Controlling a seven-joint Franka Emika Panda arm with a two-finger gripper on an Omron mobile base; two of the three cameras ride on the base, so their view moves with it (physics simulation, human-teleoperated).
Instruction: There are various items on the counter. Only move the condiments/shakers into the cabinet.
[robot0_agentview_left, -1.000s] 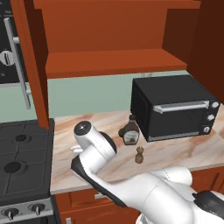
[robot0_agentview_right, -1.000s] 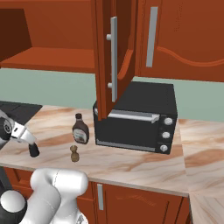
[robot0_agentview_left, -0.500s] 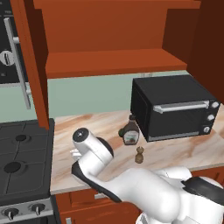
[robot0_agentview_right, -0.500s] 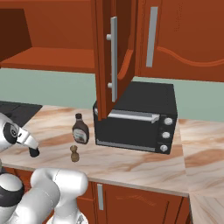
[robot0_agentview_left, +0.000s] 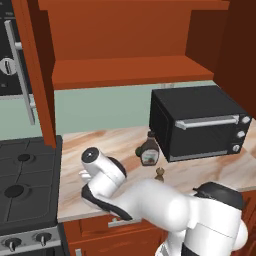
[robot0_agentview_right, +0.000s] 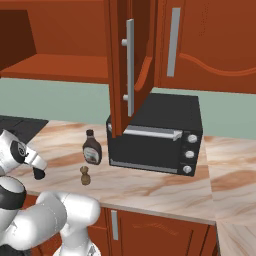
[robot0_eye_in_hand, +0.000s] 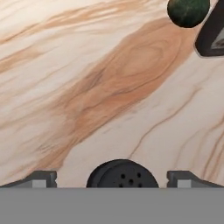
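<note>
The black shaker (robot0_eye_in_hand: 122, 175) stands on the marble counter (robot0_eye_in_hand: 109, 87) right between my fingertips (robot0_eye_in_hand: 41, 178). My gripper (robot0_eye_in_hand: 115, 178) is open and straddles it without touching. The dark green ball (robot0_eye_in_hand: 188, 11) lies further on, next to the dark brown bottle (robot0_eye_in_hand: 214, 33). From the base, the bottle (robot0_agentview_left: 148, 152) stands upright to the left of the black oven, with the tan wooden shaker (robot0_agentview_left: 160, 174) just before it. The cabinet (robot0_agentview_left: 130, 72) hangs open above, its shelf bare. My hand is low over the counter's left part.
A black toaster oven (robot0_agentview_left: 200, 125) stands at the counter's right. The black stove top (robot0_agentview_left: 25, 185) borders the counter on the left. The open cabinet door (robot0_agentview_right: 127, 65) juts out above the oven. Drawer fronts run below the counter edge.
My hand has shifted slightly left and lower over the counter. The jaws have stayed open. The bottle and the wooden shaker have not moved.
</note>
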